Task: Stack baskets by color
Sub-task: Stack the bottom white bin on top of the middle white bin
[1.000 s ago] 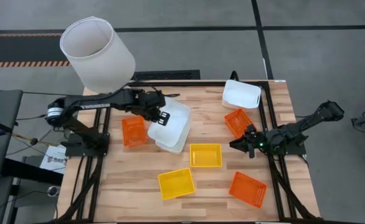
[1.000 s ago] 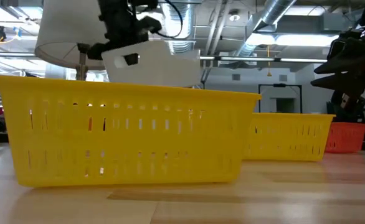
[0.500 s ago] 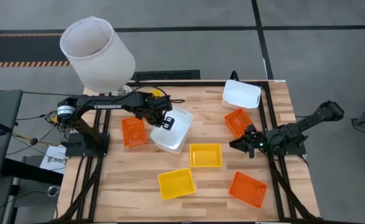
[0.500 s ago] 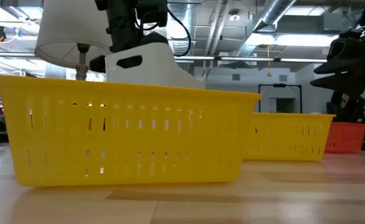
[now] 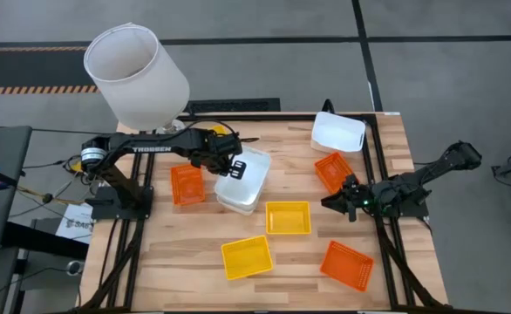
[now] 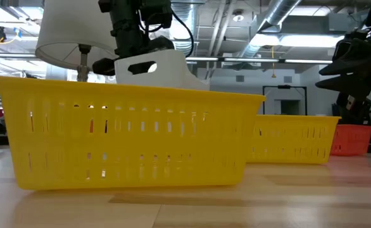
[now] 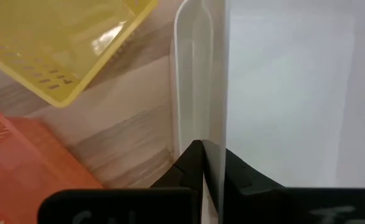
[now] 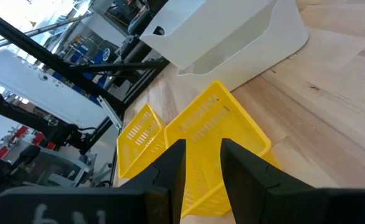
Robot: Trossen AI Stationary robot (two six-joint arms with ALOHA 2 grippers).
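My left gripper (image 5: 229, 164) is shut on a white basket (image 5: 245, 171), held tilted over a second white basket (image 5: 236, 199) that stands on the table's middle. A third white basket (image 5: 338, 133) sits at the far right corner. Two yellow baskets (image 5: 288, 217) (image 5: 247, 256) lie nearer the front. Orange baskets lie at the left (image 5: 186, 183), right (image 5: 334, 170) and front right (image 5: 347, 264). My right gripper (image 5: 338, 202) waits open at the right, with nothing between its fingers (image 8: 170, 171). My left gripper pinches the white basket's end wall (image 7: 215, 134), at the rim, one finger (image 7: 192, 163) outside and the other inside. The fingers come steeply from above. The basket (image 6: 157, 66) hangs tilted over the lower white basket (image 7: 185, 74); whether the two touch, I cannot tell.
A large white lamp shade (image 5: 136, 74) stands off the table's far left corner. A black frame rail (image 5: 373, 174) runs along the table's edges. Bare wood (image 5: 177, 253) lies at the front left.
My left gripper has come down with the white basket toward the white basket below it, rolling a little. The held basket has sunk and tipped more steeply. The lower basket has stayed in place.
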